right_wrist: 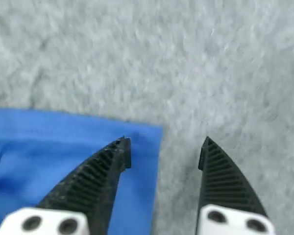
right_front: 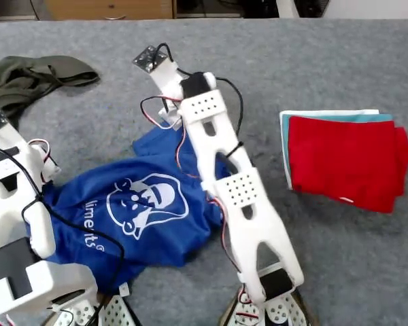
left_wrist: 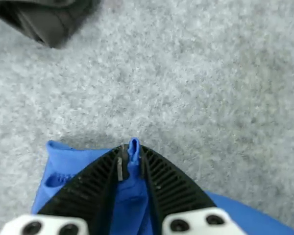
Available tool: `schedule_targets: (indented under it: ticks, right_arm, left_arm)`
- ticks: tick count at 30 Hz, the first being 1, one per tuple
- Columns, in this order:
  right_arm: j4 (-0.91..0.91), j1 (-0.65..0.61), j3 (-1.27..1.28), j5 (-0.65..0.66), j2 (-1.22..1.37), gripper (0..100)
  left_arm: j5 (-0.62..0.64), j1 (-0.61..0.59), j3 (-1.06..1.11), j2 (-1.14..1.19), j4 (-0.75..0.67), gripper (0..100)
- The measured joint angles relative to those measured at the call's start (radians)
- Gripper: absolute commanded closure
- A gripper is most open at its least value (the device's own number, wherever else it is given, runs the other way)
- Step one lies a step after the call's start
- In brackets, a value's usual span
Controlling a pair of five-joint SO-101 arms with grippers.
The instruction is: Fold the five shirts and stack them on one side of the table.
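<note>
The blue shirt (right_front: 166, 238) with a white print is lying open and wrinkled on the grey table (right_front: 313, 61), at about 8 o'clock from the middle of the high view. The left gripper (left_wrist: 131, 152) is holding a small fold of this blue cloth. Its black ribbed jaws are pressing together on the fold, and the cloth is sticking out a little past the tips. In the high view the left arm (right_front: 20, 224) is standing at the 9 o'clock side of the shirt.

The right arm (right_front: 231, 183) is lying across the shirt from 6 o'clock toward 11 o'clock. The right gripper (right_wrist: 164, 152) is hanging over a corner of the shirt. Its jaws are standing apart and are holding nothing. One finger (right_wrist: 95, 178) is over the blue cloth, and the other is over the bare grey surface just beside the corner.

An olive green shirt (right_front: 27, 75) is lying crumpled at 10 o'clock, apart from the blue one. At 3 o'clock a folded stack is resting. A red shirt (right_front: 343, 159) is lying on top, and a teal shirt (right_front: 340, 117) and a white shirt (right_front: 326, 112) are showing their edges under it.
</note>
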Motion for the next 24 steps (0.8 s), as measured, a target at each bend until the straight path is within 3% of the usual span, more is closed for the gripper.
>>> schedule_targets:
  ticks: [6,24]
  right_arm:
    - [-0.017,-0.017,-0.072,-0.049,0.038,76.4]
    - [0.018,-0.015,0.049,-0.074,0.028,77.6]
  left_arm:
    - [0.018,0.003,0.000,0.000,-0.015,98]
    - [0.018,0.005,0.000,0.000,-0.015,98]
